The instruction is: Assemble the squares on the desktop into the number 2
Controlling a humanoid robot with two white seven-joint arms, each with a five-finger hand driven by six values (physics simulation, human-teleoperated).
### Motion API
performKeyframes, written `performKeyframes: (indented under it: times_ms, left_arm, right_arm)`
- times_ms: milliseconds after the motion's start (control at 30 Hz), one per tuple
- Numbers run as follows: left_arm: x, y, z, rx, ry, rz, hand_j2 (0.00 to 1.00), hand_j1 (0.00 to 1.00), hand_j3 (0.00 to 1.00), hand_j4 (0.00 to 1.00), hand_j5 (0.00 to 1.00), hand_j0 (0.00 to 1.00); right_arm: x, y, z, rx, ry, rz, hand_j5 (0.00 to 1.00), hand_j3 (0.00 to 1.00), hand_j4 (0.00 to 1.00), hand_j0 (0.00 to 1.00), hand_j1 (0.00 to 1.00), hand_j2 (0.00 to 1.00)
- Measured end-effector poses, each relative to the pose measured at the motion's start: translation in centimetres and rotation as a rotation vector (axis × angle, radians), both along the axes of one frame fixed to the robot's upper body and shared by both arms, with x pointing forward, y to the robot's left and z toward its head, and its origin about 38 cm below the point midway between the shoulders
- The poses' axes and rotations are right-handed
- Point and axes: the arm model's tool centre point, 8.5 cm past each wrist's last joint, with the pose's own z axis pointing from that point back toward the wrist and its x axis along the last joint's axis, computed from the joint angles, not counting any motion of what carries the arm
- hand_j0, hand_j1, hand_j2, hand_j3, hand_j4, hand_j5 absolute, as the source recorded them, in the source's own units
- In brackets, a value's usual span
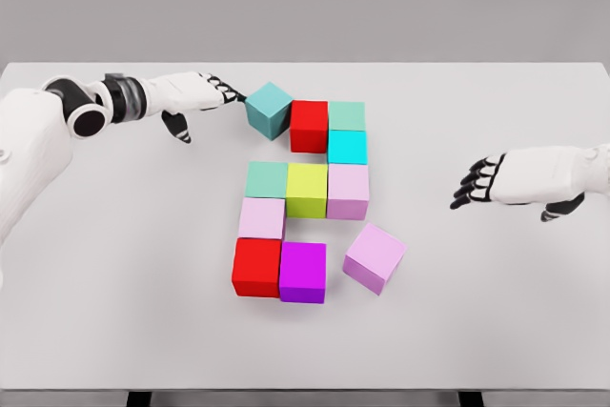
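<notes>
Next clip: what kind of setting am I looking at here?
Most likely a simulated tabletop test scene, not a real room: a plain white table against a featureless grey backdrop, flat-coloured cubes such as the teal cube, and smooth rendered white robot hands, left hand and right hand.

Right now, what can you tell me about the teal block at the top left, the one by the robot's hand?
The teal block is a plain cube with flat, matte faces, darker on its sides than on top. It sits on the white table at the top-left end of the block shape, turned at an angle so it does not line up with the others. Its right side meets the red block. The left hand reaches toward it from the left, dark fingertips right at its upper-left corner, not gripping it.
</notes>
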Motion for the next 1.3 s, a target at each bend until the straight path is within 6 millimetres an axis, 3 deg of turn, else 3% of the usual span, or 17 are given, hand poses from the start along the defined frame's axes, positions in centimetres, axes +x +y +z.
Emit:
performKeyframes:
  times_ms: [200, 767, 967, 1200, 1300]
  left_arm:
    - [-0.4, 0.3, -0.4, -0.001, 0.002, -0.004, 1.0, 1.0, 1.0, 1.0, 1.0, 1.0]
    - [-1.5, 0.9, -0.8, 0.018, -0.003, -0.029, 1.0, 1.0, 1.0, 1.0, 1.0, 1.0]
    - [-1.8, 0.8, -0.2, 0.018, -0.02, -0.049, 1.0, 1.0, 1.0, 1.0, 1.0, 1.0]
    - [-2.1, 0.7, -0.3, 0.018, -0.02, -0.056, 1.0, 1.0, 1.0, 1.0, 1.0, 1.0]
    - [-2.5, 0.9, -0.5, 0.022, -0.02, -0.065, 1.0, 1.0, 1.0, 1.0, 1.0, 1.0]
  right_arm:
    - [-0.2, 1.7, -2.2, -0.019, 0.04, 0.049, 1.0, 1.0, 1.0, 1.0, 1.0, 1.0]
    - [1.2, 3.0, -1.8, 0.003, 0.017, 0.059, 1.0, 1.0, 1.0, 1.0, 1.0, 1.0]
    - [2.8, 2.9, -3.1, 0.011, 0.035, 0.019, 1.0, 1.0, 1.0, 1.0, 1.0, 1.0]
    - [3.1, 3.7, -4.5, 0.022, 0.061, 0.02, 0.99, 0.99, 0.99, 0.99, 0.99, 0.99]
    - [3.1, 4.0, -5.0, 0.025, 0.071, 0.022, 0.93, 0.93, 0.93, 0.93, 0.93, 0.93]
